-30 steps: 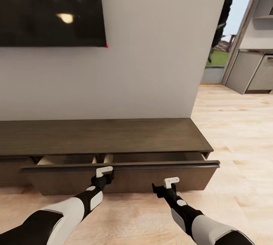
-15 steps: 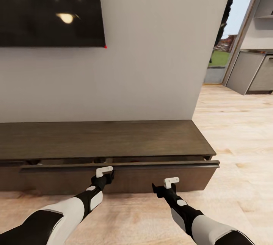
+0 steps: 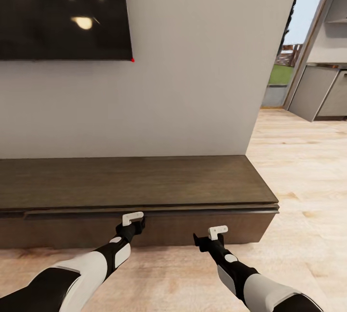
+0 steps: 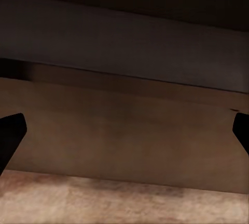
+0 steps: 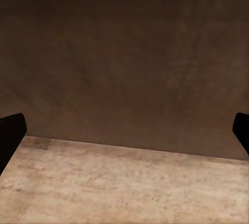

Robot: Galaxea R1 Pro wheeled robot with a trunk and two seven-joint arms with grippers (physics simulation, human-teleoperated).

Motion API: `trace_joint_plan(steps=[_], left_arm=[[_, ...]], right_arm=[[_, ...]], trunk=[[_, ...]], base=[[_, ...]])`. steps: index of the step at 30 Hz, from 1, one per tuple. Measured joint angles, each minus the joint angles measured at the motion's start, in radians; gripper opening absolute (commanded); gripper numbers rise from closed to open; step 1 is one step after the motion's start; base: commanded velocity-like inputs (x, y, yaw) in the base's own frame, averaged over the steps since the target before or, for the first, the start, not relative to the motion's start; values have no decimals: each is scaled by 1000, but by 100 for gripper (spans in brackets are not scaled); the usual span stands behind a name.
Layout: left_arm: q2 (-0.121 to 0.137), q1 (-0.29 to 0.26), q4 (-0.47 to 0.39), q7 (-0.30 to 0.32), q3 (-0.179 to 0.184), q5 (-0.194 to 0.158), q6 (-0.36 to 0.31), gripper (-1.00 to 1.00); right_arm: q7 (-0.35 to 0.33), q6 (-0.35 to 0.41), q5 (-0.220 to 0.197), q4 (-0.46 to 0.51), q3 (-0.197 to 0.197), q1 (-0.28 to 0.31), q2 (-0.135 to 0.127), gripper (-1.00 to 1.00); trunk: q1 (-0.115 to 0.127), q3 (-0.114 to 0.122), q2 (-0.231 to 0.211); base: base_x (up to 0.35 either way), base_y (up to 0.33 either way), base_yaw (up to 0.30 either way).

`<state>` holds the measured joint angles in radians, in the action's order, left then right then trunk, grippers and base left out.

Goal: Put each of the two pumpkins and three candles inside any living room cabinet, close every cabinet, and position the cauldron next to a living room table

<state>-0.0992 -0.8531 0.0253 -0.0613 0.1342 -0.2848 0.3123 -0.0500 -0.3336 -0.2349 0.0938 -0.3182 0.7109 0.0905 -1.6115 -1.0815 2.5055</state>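
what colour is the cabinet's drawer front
Dark brown wood on the cabinet drawer front, clearest in the head view.

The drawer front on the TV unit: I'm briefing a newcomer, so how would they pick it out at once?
Find the black TV on the grey wall; below it runs the long, low dark-brown cabinet. The drawer front is the wide panel under its top, nearly flush, with the left pincer against it and the right pincer just short.

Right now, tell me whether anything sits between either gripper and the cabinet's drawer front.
Nothing visible does. The left gripper is up against the cabinet drawer front, and the right gripper faces it just short, both open with bare wood ahead.
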Motion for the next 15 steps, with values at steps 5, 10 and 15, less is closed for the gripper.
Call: trace_joint_plan(steps=[5, 10, 15], left_arm=[[0, 0, 0, 0, 0, 0, 0, 100], [0, 0, 0, 0, 2, -1, 0, 100], [0, 1, 2, -2, 10, 6, -1, 100]], right_arm=[[0, 0, 0, 0, 0, 0, 0, 100], [0, 0, 0, 0, 0, 0, 0, 100], [0, 0, 0, 0, 0, 0, 0, 100]], trunk=[[0, 0, 0], [0, 0, 0], [0, 0, 0]], base=[[0, 0, 0], [145, 0, 0], [42, 0, 0]])
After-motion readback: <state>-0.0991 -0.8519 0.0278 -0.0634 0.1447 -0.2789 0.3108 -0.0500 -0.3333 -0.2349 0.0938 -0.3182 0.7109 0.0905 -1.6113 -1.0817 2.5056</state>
